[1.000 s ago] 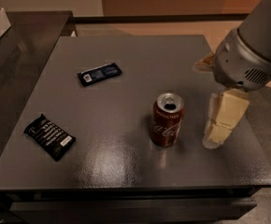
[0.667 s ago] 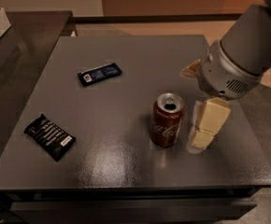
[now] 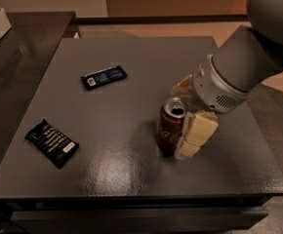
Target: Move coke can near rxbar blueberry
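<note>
Gripper [image 3: 179, 122] sat low over the right half of the dark table [image 3: 131, 189] in the camera view. It reached in from the upper right on a thick grey arm [image 3: 251, 57] with a white wrist collar [image 3: 211, 92]. Its two cream fingers [image 3: 197, 130] stood spread apart, and the coke can [image 3: 167, 130] stood upright between them. One finger lay along the can's right side, touching it or very nearly, with its tip down by the table. The other showed just behind the can's silver top, and whether it touched the can could not be told. The can's red side faced away from the wrist, and the opening in its top was in plain sight.

The rxbar blueberry [image 3: 104, 77] lay flat on the table well apart from the gripper, up and to the left of it, toward the table's far side. Its white label patch was at the end farther from the gripper. A black wrapper [image 3: 51, 143] with white text lines lay flat farther still to the gripper's left, a little nearer the front and close to the table's left edge.

Beyond that left edge, far from the gripper, ran a second dark surface [image 3: 19, 57]. Behind the arm, past the table's far edge, a tan floor [image 3: 180, 28] showed.
</note>
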